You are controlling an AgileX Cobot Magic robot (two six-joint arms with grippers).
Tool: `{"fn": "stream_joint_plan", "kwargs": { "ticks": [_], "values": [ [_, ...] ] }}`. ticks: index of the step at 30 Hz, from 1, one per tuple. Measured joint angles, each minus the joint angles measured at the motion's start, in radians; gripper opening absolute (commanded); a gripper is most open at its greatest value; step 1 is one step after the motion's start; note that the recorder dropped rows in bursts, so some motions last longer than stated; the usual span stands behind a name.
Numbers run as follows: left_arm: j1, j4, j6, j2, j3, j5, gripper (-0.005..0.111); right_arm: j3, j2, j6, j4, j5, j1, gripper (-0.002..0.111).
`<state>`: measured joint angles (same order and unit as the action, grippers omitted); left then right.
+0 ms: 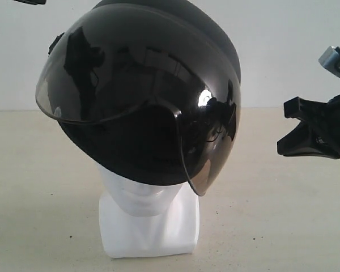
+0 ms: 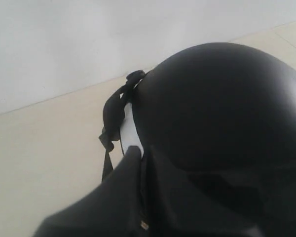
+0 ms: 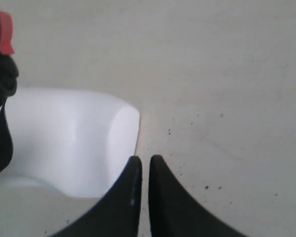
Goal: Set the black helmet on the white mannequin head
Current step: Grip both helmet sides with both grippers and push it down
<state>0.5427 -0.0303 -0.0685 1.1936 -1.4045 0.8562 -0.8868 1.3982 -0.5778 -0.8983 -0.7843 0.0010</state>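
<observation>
Black helmet [image 1: 215,34] sits over the white mannequin head [image 1: 140,195], covering the crown and upper face. Only the chin, neck and block base show below its rim. The shell rides high and tilted, with the tinted visor [image 1: 130,68] hanging lower on one side, so seating is judged incomplete. It likely needs squaring and lowering. The head stands upright on the table [image 1: 272,215], giving a fixed post for the shell to settle on.

Left gripper [image 2: 142,150]: jaws closed together, tips up and to the helmet's left in the exterior view. Whether the tips pinch the edge cannot be told, because dark finger and dark shell merge in the wrist view.

Right gripper [image 3: 144,159]: jaws all but together, only a thin slit between them, nothing held. It hangs apart from the helmet, to its right in the exterior view, and is moving.
</observation>
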Motion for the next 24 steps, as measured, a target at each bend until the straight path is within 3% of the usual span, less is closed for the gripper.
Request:
{"fn": "stream_joint_plan", "kwargs": {
  "ticks": [6, 18, 24],
  "values": [
    [0.0, -0.01, 0.02, 0.023, 0.0, 0.048, 0.004, 0.0, 0.0, 0.09, -0.012, 0.103, 0.0, 0.006],
    [0.0, -0.057, 0.026, 0.025, 0.0, 0.071, 0.004, 0.0, 0.002, 0.055, -0.154, -0.021, 0.0, 0.006],
    [0.0, -0.059, 0.028, 0.025, 0.0, 0.065, 0.004, 0.0, 0.034, 0.047, -0.214, 0.035, 0.137, 0.006]
  ]
}}
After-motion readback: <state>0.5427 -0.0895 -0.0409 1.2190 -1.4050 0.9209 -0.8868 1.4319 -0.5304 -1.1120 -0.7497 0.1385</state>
